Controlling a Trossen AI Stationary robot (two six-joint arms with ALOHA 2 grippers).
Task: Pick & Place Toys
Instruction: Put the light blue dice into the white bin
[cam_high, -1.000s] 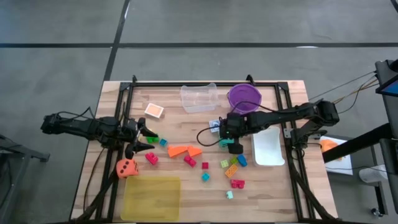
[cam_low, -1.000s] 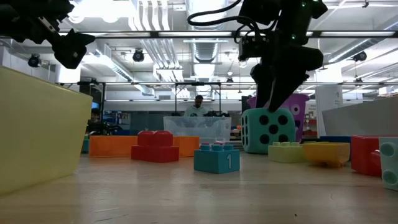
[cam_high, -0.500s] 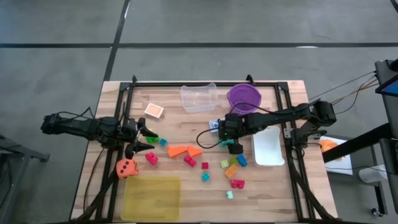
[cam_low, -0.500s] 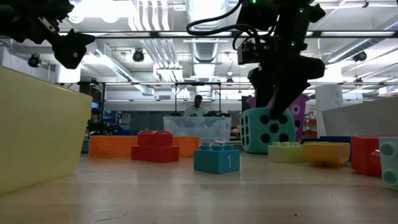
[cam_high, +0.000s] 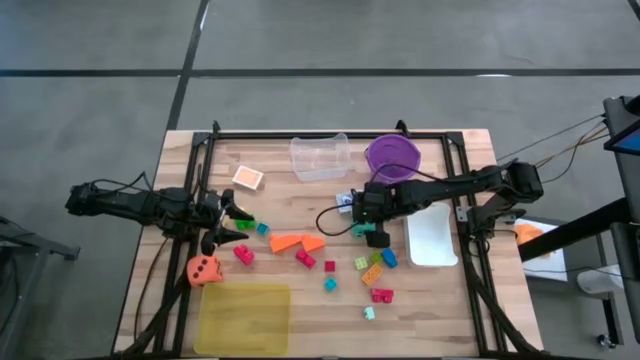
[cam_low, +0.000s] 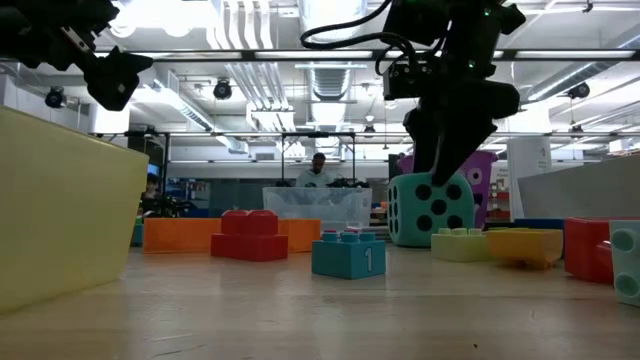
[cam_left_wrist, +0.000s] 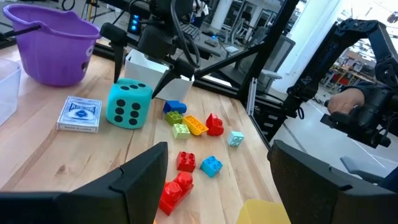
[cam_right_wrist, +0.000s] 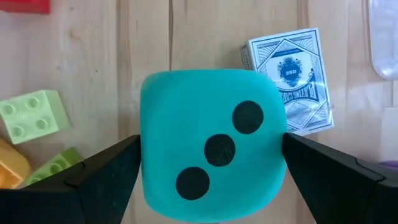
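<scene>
The teal die (cam_right_wrist: 211, 149) sits on the wooden table (cam_high: 300, 310) near its middle, just beside a blue card pack (cam_right_wrist: 289, 78) and not far from the purple bucket (cam_high: 392, 156). The right gripper (cam_high: 366, 230) hangs directly over the die with its two fingers (cam_right_wrist: 99, 180) spread wide, one on each side of the die; the fingers stand apart from its faces and grasp nothing. In the low view the gripper is above the die and the die rests on the table. Other toys lie around: green bricks (cam_right_wrist: 31, 115), a yellow brick (cam_high: 371, 273) and a blue brick (cam_high: 388, 258) close to the die, red bricks (cam_high: 305, 259) and orange wedges (cam_high: 296, 242) toward the middle, and an orange die (cam_high: 203, 270) next to the flat yellow tray (cam_high: 243, 318). The left gripper (cam_high: 228, 222) waits at the left side of the table, with fingers released and holding nothing. A clear tub (cam_high: 320, 157) stands at the far edge.
</scene>
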